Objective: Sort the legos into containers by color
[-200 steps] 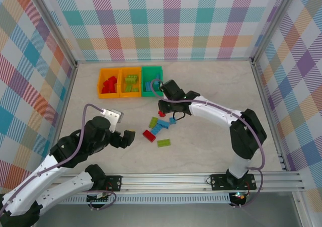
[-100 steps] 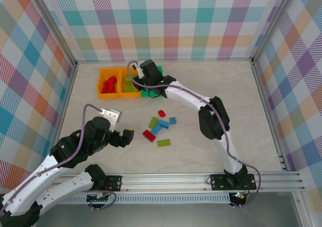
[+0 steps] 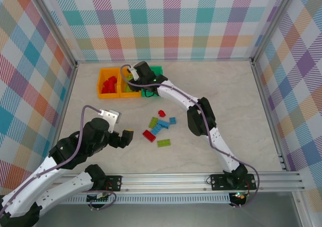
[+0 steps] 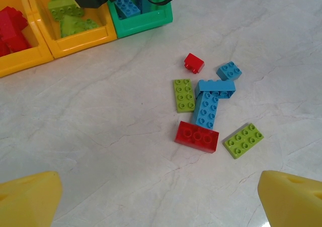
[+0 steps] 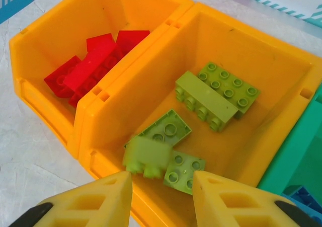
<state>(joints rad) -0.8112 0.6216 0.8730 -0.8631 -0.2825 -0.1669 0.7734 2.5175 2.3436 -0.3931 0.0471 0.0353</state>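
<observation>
My right gripper hovers open over the middle orange container. A blurred lime lego hangs free just past its fingertips, above several lime legos lying in that bin. The left orange container holds red legos. The green container shows a blue lego. Loose legos lie on the table: a red brick, a lime plate, stacked blue bricks, another lime one, a small red and a small blue. My left gripper is wide open above bare table, short of them.
The three bins stand in a row at the back left of the marble tabletop. The right arm stretches diagonally over the table just behind the loose pile. Checked walls close in the back and both sides.
The right arm swung from the loose pile to the bins, and its jaws have parted, letting a lime brick go over the middle orange bin. The left arm has barely moved.
</observation>
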